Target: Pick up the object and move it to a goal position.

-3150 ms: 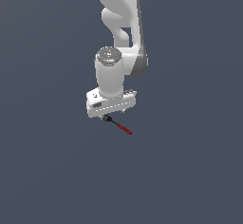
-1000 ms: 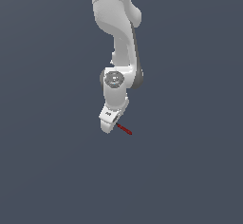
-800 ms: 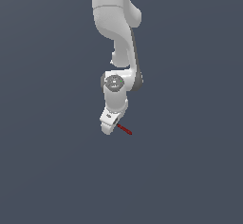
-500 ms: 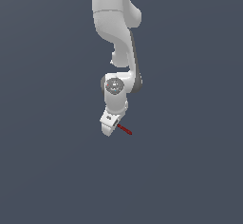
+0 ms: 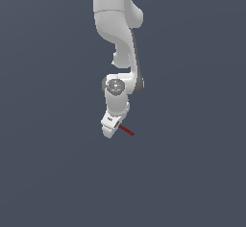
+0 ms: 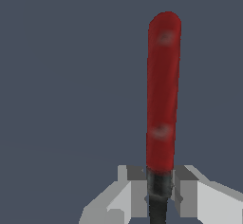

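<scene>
The object is a thin rod with a red handle (image 5: 127, 131) and a black end. In the exterior view it sticks out from under my white gripper (image 5: 114, 126) toward the exterior view's right. In the wrist view the red handle (image 6: 163, 95) runs away from the camera, and its black part (image 6: 159, 190) sits pinched between my two grey fingertips (image 6: 134, 190). My gripper (image 6: 159, 192) is shut on the black end of the rod. The rounded head itself is hidden by the fingers.
A plain dark grey surface (image 5: 192, 173) fills both views. The white arm (image 5: 117, 33) reaches down from the top of the exterior view. No other objects or goal marker show.
Over three seconds the wrist has turned, so the gripper now shows edge-on instead of broadside. In the last second the arm and rod have barely moved.
</scene>
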You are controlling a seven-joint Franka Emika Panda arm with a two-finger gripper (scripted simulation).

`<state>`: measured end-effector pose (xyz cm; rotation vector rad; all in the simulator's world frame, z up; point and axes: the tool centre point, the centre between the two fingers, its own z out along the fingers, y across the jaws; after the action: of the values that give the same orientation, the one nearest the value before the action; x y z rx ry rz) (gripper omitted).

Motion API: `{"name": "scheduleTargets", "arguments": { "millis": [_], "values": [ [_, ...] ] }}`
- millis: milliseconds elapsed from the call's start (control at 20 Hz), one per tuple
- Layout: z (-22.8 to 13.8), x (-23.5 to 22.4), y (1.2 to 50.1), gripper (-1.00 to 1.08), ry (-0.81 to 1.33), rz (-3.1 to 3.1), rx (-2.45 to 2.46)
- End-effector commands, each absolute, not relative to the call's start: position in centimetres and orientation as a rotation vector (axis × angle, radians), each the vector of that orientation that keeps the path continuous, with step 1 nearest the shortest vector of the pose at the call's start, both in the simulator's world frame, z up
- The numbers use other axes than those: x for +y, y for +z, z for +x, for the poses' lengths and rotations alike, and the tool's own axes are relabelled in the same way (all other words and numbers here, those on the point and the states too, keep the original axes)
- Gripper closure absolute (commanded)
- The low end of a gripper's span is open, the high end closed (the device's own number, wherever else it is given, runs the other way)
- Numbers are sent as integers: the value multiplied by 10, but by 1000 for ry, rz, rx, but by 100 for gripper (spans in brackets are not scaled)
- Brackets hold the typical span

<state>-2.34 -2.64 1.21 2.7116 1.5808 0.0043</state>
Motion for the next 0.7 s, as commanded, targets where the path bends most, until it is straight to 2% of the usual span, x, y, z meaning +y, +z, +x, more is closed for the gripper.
{"name": "scheduleTargets", "arguments": {
  "millis": [0,350,650],
  "values": [
    [-24,-26,12,108,4,2711,1582],
    [-30,-13,25,108,4,2711,1582],
    [-42,16,53,108,2,2710,1582]
  ]
}}
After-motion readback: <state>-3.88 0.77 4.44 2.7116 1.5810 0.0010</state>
